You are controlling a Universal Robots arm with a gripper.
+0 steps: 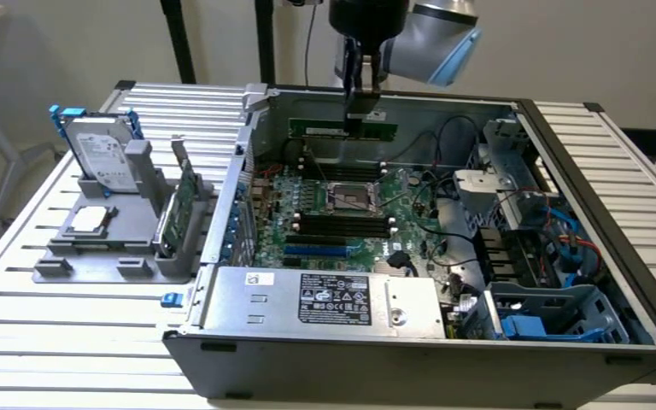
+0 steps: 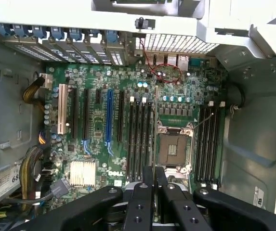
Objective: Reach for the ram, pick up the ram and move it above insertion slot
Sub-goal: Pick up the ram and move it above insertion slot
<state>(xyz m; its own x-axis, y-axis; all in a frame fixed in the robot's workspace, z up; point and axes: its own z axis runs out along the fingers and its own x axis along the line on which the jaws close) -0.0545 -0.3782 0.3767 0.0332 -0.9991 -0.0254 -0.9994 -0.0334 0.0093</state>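
The ram is a matt green circuit board held in the matt black metal gripper, above a green motherboard inside a dull grey sheet-metal case resting on a ribbed, satin aluminium table.

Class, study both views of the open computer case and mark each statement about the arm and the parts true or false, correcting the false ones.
1. The gripper holds the ram above the motherboard. True.
2. The jaws stand wide open. False: they are shut on the ram.
3. The hard drive stands in the grey holder outside the case. True.
4. The CPU socket carries a cooler. False: it is bare.
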